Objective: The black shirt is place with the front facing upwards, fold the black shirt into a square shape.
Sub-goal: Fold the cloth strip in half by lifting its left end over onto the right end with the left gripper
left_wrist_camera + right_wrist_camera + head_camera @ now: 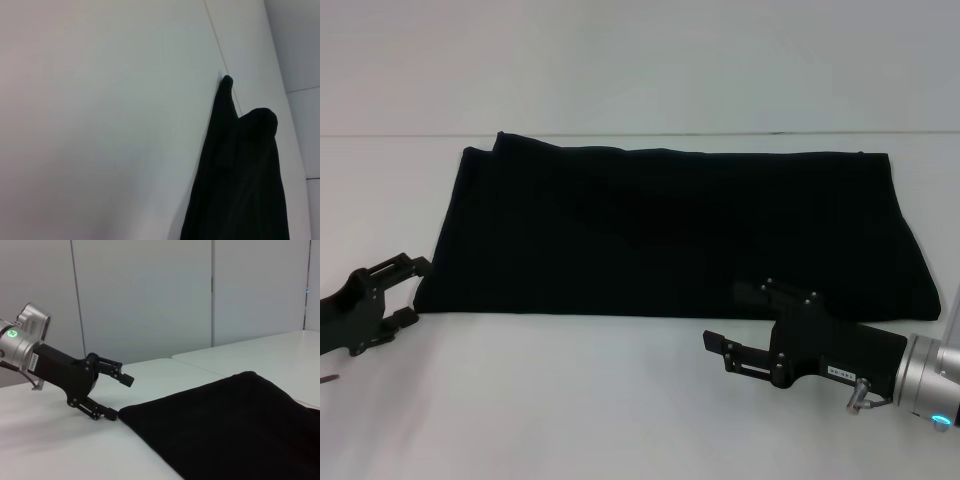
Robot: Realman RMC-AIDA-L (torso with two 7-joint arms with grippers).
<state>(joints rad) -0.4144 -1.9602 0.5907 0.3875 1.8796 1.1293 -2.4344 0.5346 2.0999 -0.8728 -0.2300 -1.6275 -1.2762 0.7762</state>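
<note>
Nearest on the right, the right gripper (735, 345) is hovering over the white table (570, 400) with its fingers spread, grasping nothing, just off the near edge of the black shirt (670, 230). Near left, the left gripper (405, 292) is sitting released, fingers apart, beside the shirt's near left corner. Farther back, the shirt is lying folded into a wide band.

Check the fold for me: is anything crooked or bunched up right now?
Mostly tidy. The black shirt lies as a wide folded band, but its far-left corner has a layer poking out, uneven with the edge. Both end effectors, left and right, sit open at the near edge.
</note>
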